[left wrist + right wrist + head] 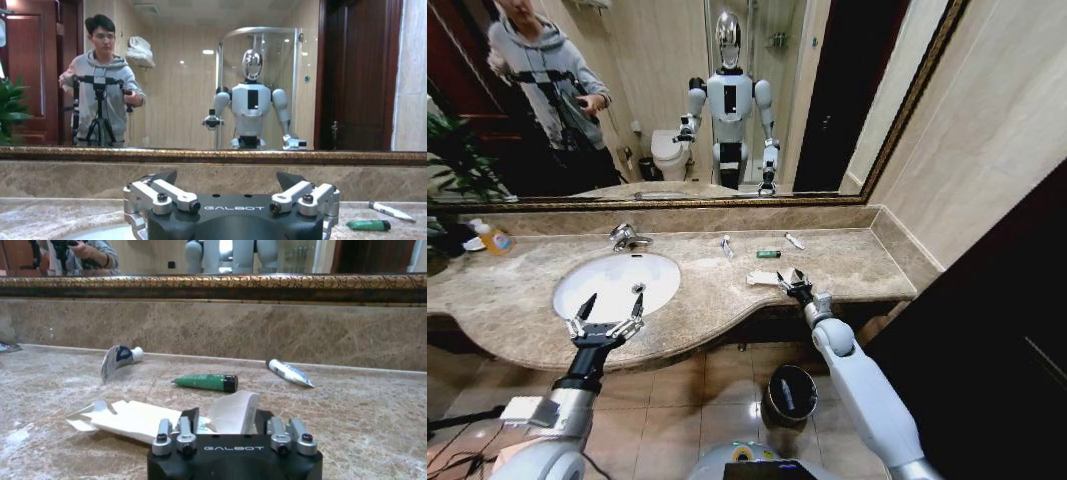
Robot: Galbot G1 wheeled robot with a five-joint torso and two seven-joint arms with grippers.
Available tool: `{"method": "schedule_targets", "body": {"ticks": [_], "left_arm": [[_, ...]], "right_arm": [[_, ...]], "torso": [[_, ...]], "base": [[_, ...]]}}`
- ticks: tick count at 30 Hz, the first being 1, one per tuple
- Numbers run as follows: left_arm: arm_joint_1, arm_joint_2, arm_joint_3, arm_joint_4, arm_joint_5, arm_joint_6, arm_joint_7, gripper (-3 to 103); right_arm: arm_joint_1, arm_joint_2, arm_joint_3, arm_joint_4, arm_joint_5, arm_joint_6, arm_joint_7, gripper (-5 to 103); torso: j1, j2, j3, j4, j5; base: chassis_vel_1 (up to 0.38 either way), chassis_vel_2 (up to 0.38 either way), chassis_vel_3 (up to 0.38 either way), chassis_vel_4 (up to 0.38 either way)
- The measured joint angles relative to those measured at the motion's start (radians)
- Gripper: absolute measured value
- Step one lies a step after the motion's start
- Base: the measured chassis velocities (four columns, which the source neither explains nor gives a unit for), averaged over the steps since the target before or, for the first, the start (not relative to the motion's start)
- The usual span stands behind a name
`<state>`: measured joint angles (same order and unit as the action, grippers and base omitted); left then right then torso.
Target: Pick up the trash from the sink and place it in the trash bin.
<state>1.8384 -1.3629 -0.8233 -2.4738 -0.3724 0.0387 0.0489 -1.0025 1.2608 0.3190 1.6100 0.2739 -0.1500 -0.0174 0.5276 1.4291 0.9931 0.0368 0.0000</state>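
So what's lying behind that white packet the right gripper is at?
Behind the flat white packet, toward the mirror, lie a short green tube, a white tube with a blue label and another white tube. The right gripper covers the packet's near edge.

My right pincer [794, 281] sits on the white packet [762, 278]; green tube [768, 254] and 2 tubes at 12 o'clock, open bench [857, 262] at 3 o'clock.
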Motion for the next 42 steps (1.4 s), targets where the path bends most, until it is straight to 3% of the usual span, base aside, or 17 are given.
{"method": "schedule_targets", "body": {"ticks": [2,4,13,15,19,30,36,42], "left_arm": [[0.000,0.000,0.000,0.000,0.000,0.000,0.000,100],[0.000,0.000,0.000,0.000,0.000,0.000,0.000,100],[0.000,0.000,0.000,0.000,0.000,0.000,0.000,100],[0.000,0.000,0.000,0.000,0.000,0.000,0.000,100],[0.000,0.000,0.000,0.000,0.000,0.000,0.000,100],[0.000,0.000,0.000,0.000,0.000,0.000,0.000,100],[0.000,0.000,0.000,0.000,0.000,0.000,0.000,100],[0.000,0.000,0.000,0.000,0.000,0.000,0.000,100]], "right_arm": [[-0.001,-0.002,0.003,0.005,0.005,0.000,0.000,47],[-0.001,-0.002,0.006,0.006,0.005,-0.003,0.002,47],[-0.004,-0.010,0.022,0.016,0.003,-0.014,0.015,19],[-0.004,-0.011,0.024,0.017,0.004,-0.014,0.015,19],[-0.006,-0.017,0.034,0.024,0.010,-0.015,0.015,4],[-0.039,-0.023,0.060,0.094,0.026,-0.023,0.015,0],[-0.133,-0.041,0.125,0.224,0.099,0.066,-0.011,0],[-0.232,-0.049,0.178,0.363,0.179,0.084,0.005,0]], "torso": [[0.000,0.000,0.000,0.0000,0.0000],[0.000,0.000,0.000,0.0000,0.0000],[0.000,0.000,0.000,0.0000,0.0000],[0.000,0.000,0.000,0.0000,0.0000],[0.000,0.000,0.000,0.0000,0.0000],[0.000,0.000,0.000,0.0000,0.0000],[0.000,0.000,0.000,0.0000,-0.0001],[0.000,0.000,0.000,0.0001,0.0000]], "base": [[0.000,0.000,0.000,0.000],[0.000,0.000,0.000,0.000],[0.000,0.000,0.000,0.000],[0.000,0.000,0.000,0.000],[0.000,0.000,0.000,0.000],[0.000,0.000,0.000,0.000],[0.000,0.000,0.000,0.000],[0.000,0.000,0.000,0.000]]}}
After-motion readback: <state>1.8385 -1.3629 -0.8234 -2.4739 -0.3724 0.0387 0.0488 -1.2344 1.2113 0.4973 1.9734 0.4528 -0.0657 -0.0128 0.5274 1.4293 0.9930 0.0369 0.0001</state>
